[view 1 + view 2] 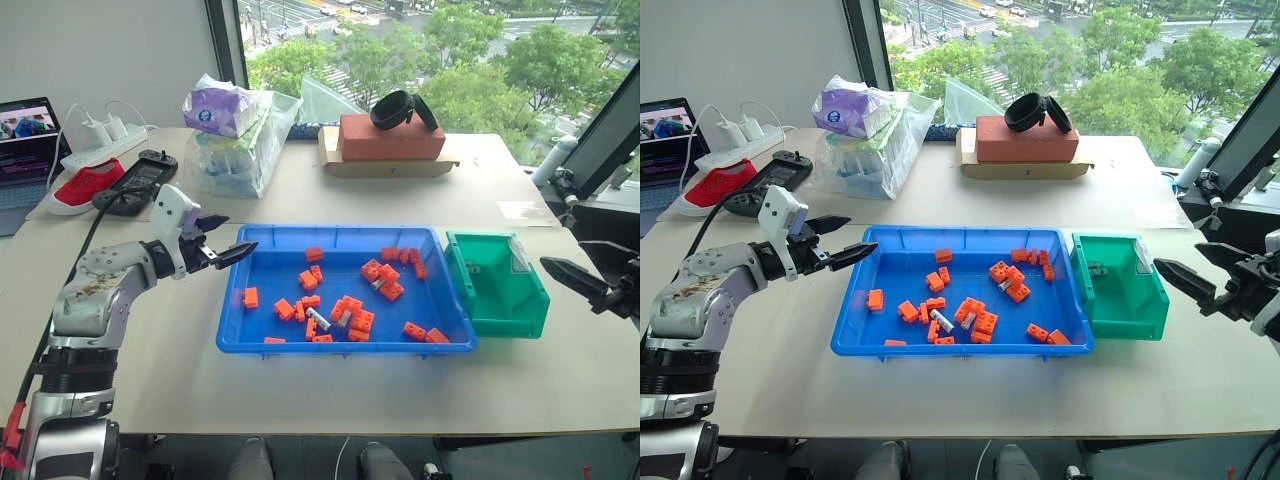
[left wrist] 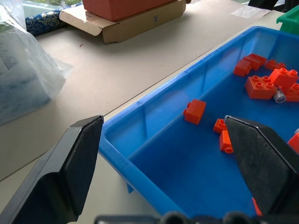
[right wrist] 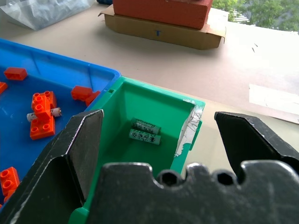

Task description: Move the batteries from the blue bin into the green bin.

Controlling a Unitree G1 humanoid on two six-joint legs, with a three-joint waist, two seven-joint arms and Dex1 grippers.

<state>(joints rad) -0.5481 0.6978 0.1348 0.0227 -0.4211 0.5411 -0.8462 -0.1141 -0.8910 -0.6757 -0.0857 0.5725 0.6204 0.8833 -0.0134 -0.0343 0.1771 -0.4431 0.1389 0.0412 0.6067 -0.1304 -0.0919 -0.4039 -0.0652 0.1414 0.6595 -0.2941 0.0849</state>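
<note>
The blue bin (image 1: 340,232) lies mid-table, scattered with orange toy bricks (image 1: 358,321). Among them lie silver batteries (image 1: 318,319), one beside the far brick cluster (image 3: 56,112). Against its right side stands the green bin (image 1: 510,322), and two batteries (image 3: 145,131) rest side by side on its floor. My left gripper (image 1: 238,233) hovers open over the blue bin's far left corner, holding nothing. To the right of the green bin, my right gripper (image 1: 1178,257) is open and empty, pointing toward that bin.
A red block on a cardboard piece (image 1: 390,138) with a black band on top sits at the back. A plastic bag of packets (image 1: 235,140), a game controller (image 1: 140,180), a red shoe (image 1: 85,185) and a laptop (image 1: 25,150) crowd the back left.
</note>
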